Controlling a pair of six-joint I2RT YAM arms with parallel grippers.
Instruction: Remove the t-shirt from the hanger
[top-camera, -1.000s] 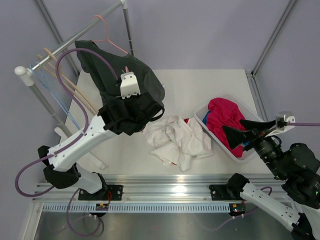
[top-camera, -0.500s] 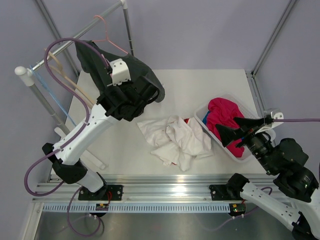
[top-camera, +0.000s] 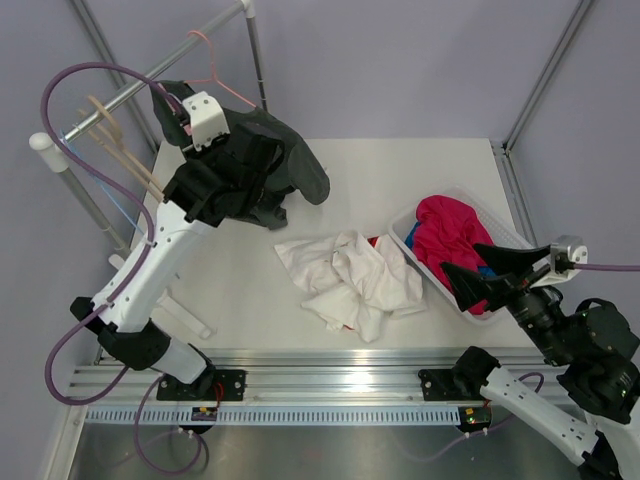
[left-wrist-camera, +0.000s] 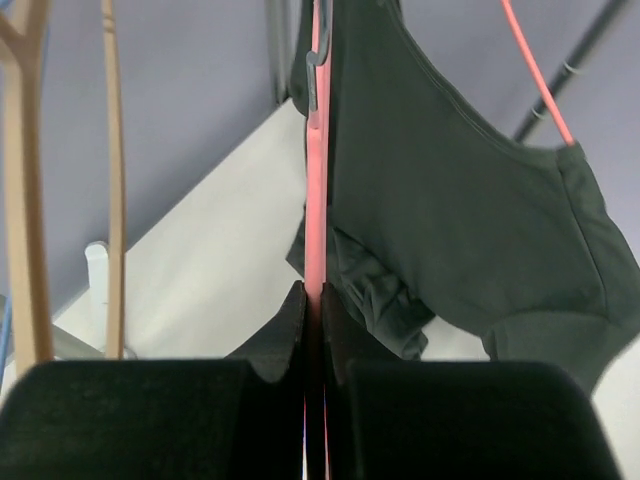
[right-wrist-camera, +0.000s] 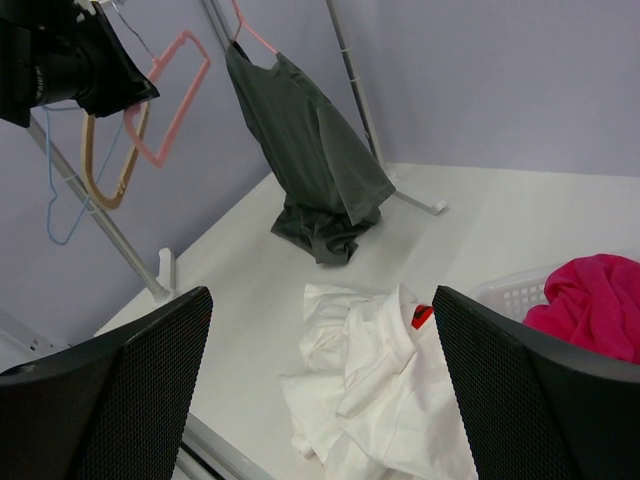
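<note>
Holding the hanger (left-wrist-camera: 316, 190) edge-on, your left gripper (left-wrist-camera: 314, 300) is clamped tight on its frame, just beside the rail (top-camera: 165, 62). The t-shirt (top-camera: 350, 280) lies crumpled on the table (top-camera: 420, 170), well apart from the rail, already free. Your right gripper (top-camera: 462, 258) stands wide and empty. Square the hook over the rail before you release.

It looks like a robot lab. Two robot arms (top-camera: 150, 270) are bolted to a metal rail (top-camera: 340, 360) at the edge of a white table (top-camera: 420, 170). Plain lilac walls (top-camera: 400, 60) surround a clothes rack (top-camera: 130, 90) and a laundry basket (top-camera: 412, 252).
</note>
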